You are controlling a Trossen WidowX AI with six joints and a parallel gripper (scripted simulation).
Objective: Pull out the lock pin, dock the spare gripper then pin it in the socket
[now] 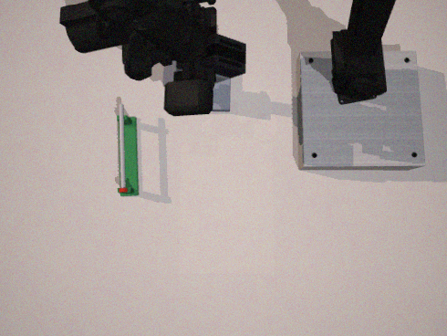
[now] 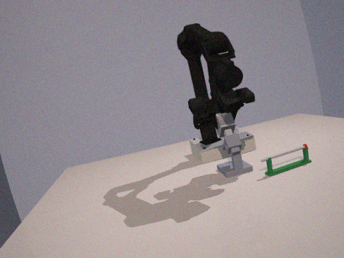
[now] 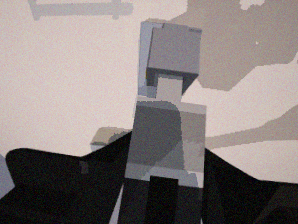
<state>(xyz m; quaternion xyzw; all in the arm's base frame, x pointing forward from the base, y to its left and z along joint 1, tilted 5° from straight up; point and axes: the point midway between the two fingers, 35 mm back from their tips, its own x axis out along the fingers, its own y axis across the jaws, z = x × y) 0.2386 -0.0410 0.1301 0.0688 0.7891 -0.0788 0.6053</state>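
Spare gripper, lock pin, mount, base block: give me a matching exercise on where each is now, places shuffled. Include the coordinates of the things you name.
Things:
1. Spare gripper [image 2: 226, 120] [image 3: 160, 138]
2. Lock pin [image 1: 121, 151] [image 2: 284, 153]
3. Mount [image 1: 222, 98] [image 2: 225, 172] [image 3: 175, 50]
4. Base block [image 1: 365, 132] [image 2: 210, 155]

Places:
A. Beneath the foot of the arm
B. Across the posts of the green rack [image 1: 130, 155] [image 2: 289, 167]
C. On the table, between rack and base block
D. Held in the arm's gripper [image 1: 193, 78] [image 2: 228, 110] [image 3: 160, 138]

Pairs: 1-D, 2-B, 3-C, 4-A

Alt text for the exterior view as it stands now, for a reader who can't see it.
A black robot arm's gripper holds the light-grey spare gripper at the grey mount. To the right, the red-tipped lock pin lies across a green rack.
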